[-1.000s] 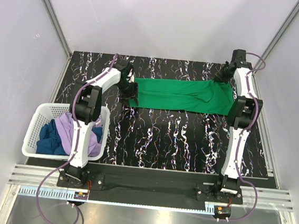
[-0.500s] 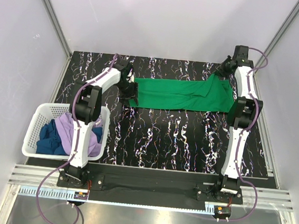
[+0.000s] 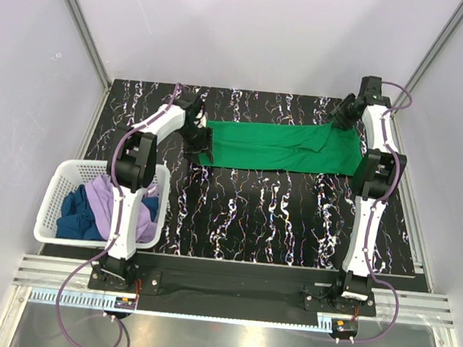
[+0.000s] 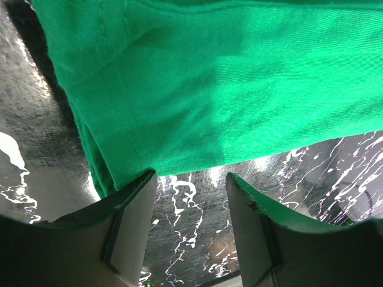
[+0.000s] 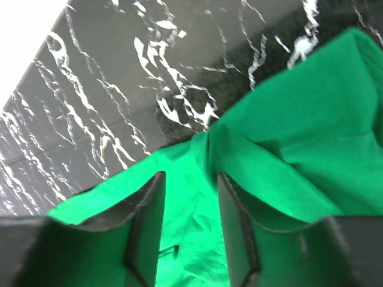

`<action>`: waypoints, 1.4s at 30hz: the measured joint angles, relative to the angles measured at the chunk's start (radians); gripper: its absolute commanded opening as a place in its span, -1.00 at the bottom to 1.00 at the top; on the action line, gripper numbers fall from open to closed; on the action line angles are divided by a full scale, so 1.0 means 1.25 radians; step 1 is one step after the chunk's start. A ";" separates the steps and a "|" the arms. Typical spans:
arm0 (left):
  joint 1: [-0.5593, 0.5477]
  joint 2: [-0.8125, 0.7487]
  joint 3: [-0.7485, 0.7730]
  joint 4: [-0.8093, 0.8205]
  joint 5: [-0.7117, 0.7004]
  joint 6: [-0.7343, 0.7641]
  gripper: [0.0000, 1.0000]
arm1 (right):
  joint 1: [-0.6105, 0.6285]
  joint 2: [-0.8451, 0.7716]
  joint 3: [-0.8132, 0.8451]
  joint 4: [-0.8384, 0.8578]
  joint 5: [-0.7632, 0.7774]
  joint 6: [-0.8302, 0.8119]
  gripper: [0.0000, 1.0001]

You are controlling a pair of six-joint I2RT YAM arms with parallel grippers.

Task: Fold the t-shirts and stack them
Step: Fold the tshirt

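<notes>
The green shirt (image 3: 279,147) lies flat as a long strip across the far half of the table (image 3: 276,219), its right end a little bunched with a ridge of cloth. The lilac shirt (image 3: 102,194) and the blue shirt (image 3: 75,217) sit in the basket (image 3: 48,205) at the near left.

The left jaws stand about half open at the strip's left end. They hold nothing: bare table shows between them and the hem just touches one fingertip (image 4: 146,179). The right jaws hang over the far right corner, parted, with the ridge showing in the gap and nothing pinched as far as can be seen.

The step looks like straightening the bunched cloth at the strip's right end. To fold the strip well afterwards:
- Flatten the ridge at the right end first, or it will be folded in.
- Take every layer at a corner, not the top layer alone, because the left edge shows doubled cloth.
- Grip close to the hem, lift only enough to clear the cloth, and carry the end straight along the strip so the edges line up.
- Keep the other end pinned or at rest, since the smooth table may let the shirt slide.
</notes>
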 measured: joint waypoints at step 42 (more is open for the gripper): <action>0.029 -0.029 -0.069 0.044 0.039 -0.001 0.05 | -0.142 -0.270 -0.556 0.002 0.164 -0.044 -0.77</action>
